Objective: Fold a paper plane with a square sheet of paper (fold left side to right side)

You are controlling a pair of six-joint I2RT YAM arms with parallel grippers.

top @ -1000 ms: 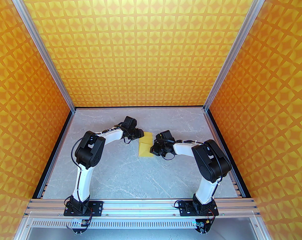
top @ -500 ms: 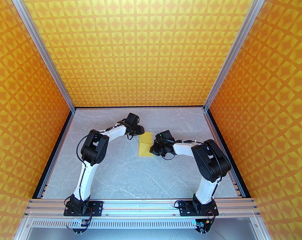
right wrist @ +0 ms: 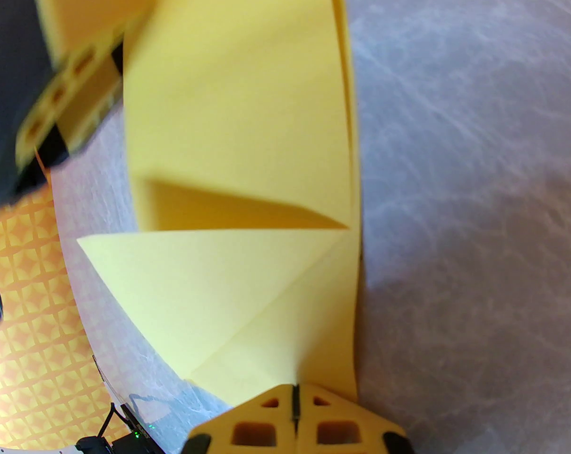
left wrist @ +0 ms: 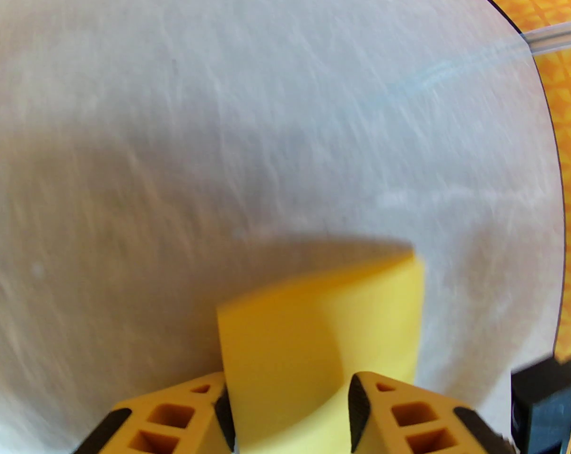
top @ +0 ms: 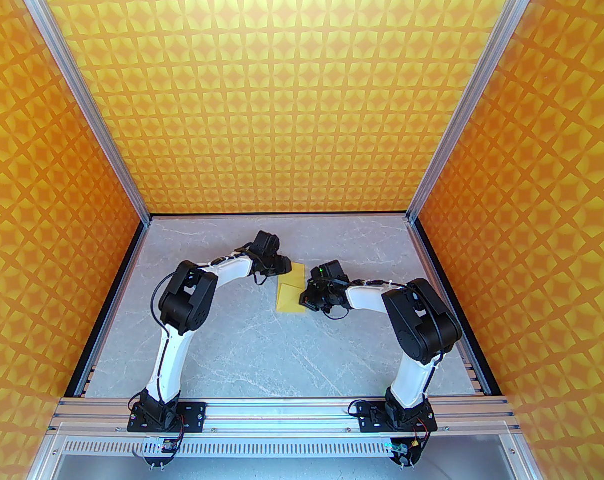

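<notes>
The yellow sheet of paper (top: 288, 299) lies folded mid-table between both grippers. Its far part (left wrist: 314, 329) curls up off the table. A triangular folded flap (right wrist: 210, 291) shows on its near part. My left gripper (top: 286, 266) is at the sheet's far left corner. Its jaws stand apart (left wrist: 288, 390), with the raised paper between them and running under the right finger. My right gripper (top: 306, 302) is shut (right wrist: 295, 390), its tips against the sheet's right edge. I cannot tell whether paper is pinched between them. The left fingers (right wrist: 63, 97) look blurred at the sheet's far end.
The grey marble table (top: 262, 348) has free room in front of and behind the paper. Orange star-patterned walls (top: 302, 118) and aluminium posts (top: 147, 218) close in three sides. A black strip (left wrist: 548, 126) marks the table's edge. The right arm's black body (left wrist: 545, 405) is close by.
My left gripper has moved right, over the paper's far left corner, and the far flap now stands more upright. The right arm has stayed still.
</notes>
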